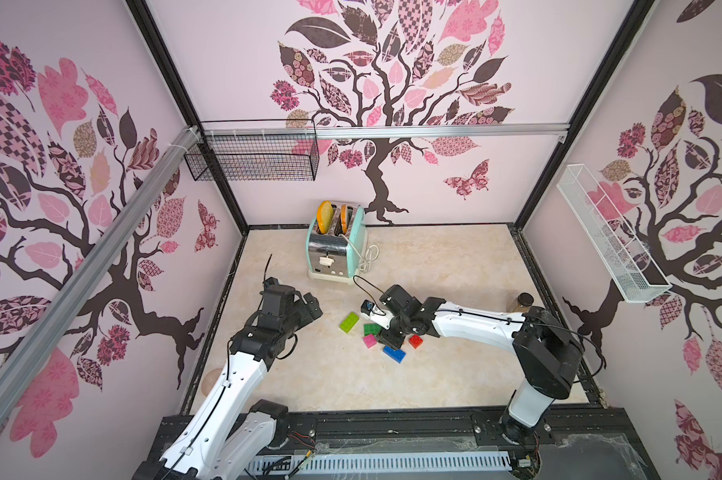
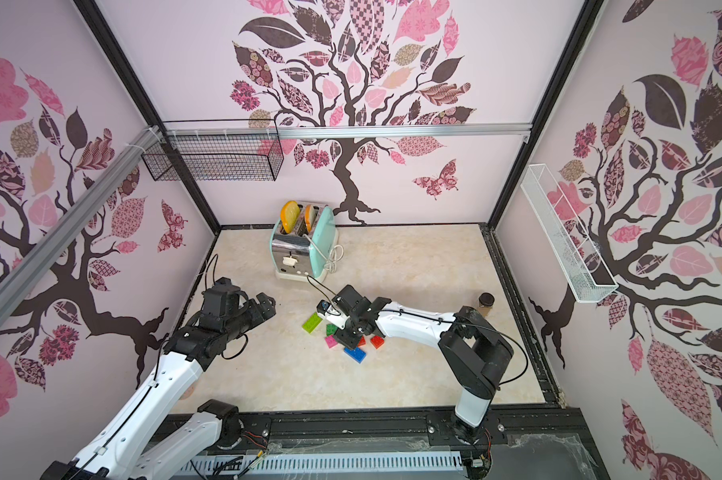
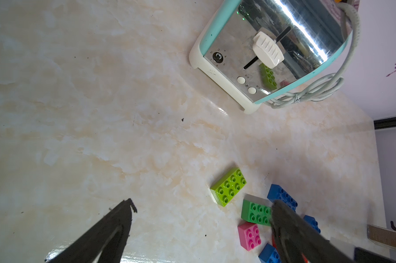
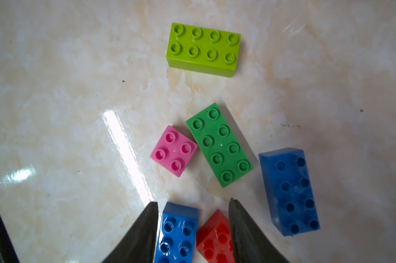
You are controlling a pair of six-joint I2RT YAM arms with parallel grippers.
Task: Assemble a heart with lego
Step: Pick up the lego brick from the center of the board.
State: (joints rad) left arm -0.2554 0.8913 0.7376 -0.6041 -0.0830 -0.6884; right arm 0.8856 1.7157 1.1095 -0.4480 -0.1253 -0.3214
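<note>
Hovering above the bricks [image 4: 177, 232]: right tool [image 4: 193, 201], grip empty; left tool [image 3: 202, 202] wide, empty.

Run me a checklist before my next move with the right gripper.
1. ok: left gripper open and empty.
2. not ok: right gripper should straddle one brick only, but a blue brick and a red brick both sit below its jaws.
3. not ok: firm grip. The jaws are still above those two, without contact.
4. ok: lime brick, green brick and pink brick lie loose, studs up, outside the jaws.
5. ok: toaster stands apart, behind the work.
</note>
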